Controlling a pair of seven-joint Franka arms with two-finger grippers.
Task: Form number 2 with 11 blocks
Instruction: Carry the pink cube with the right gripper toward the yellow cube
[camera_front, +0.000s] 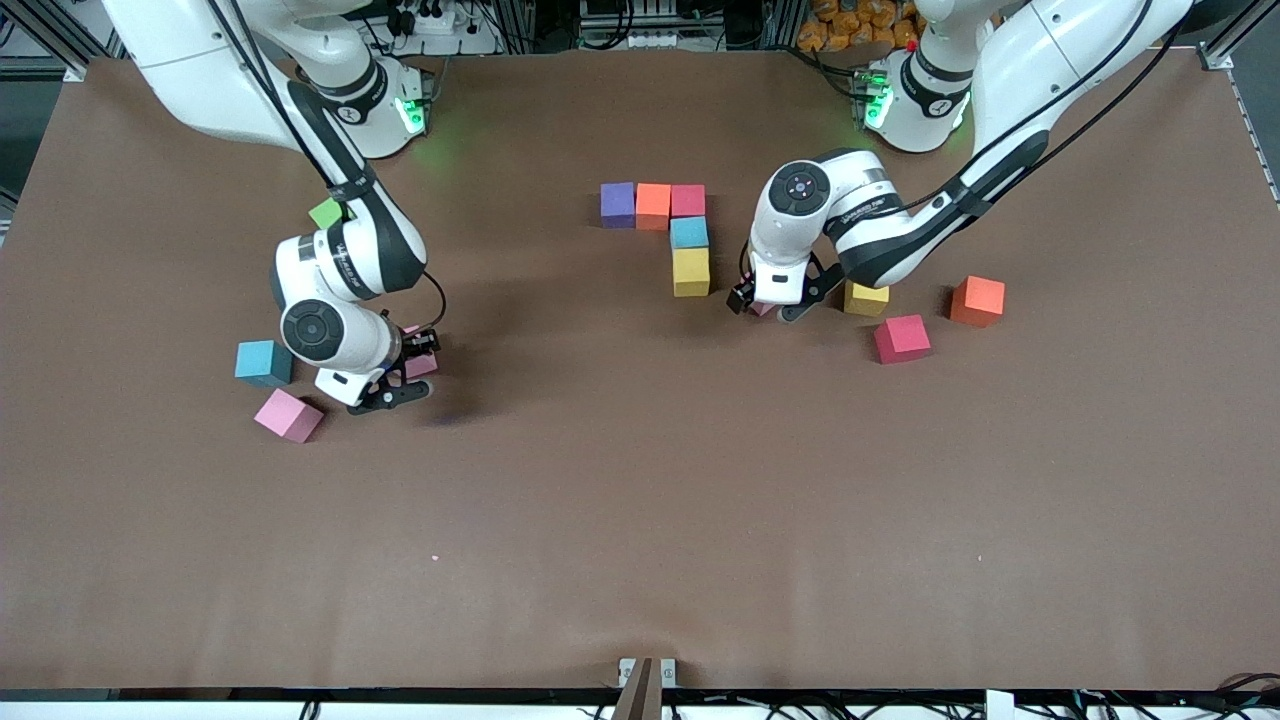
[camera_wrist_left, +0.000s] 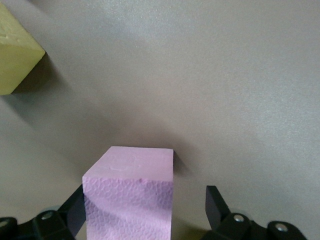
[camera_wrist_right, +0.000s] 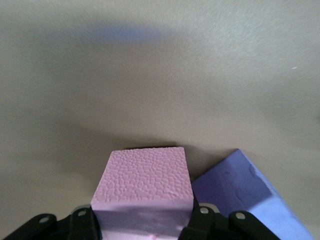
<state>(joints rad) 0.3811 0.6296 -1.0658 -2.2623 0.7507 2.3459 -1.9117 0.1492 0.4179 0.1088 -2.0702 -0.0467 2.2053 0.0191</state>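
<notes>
Our right hand pinches a pink block touching a purple block, which could drag along as we lift, while our wide left hand straddles another pink block beside the unfinished 2.

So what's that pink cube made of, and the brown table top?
The pink cube looks like soft matte foam: its faces are pebbly and dull. The brown table top looks like a dull paper or fabric sheet with faint creases; I can't tell which.

Three pink blocks, two purple, two yellow, two red, two orange, two blue, one green.
</notes>
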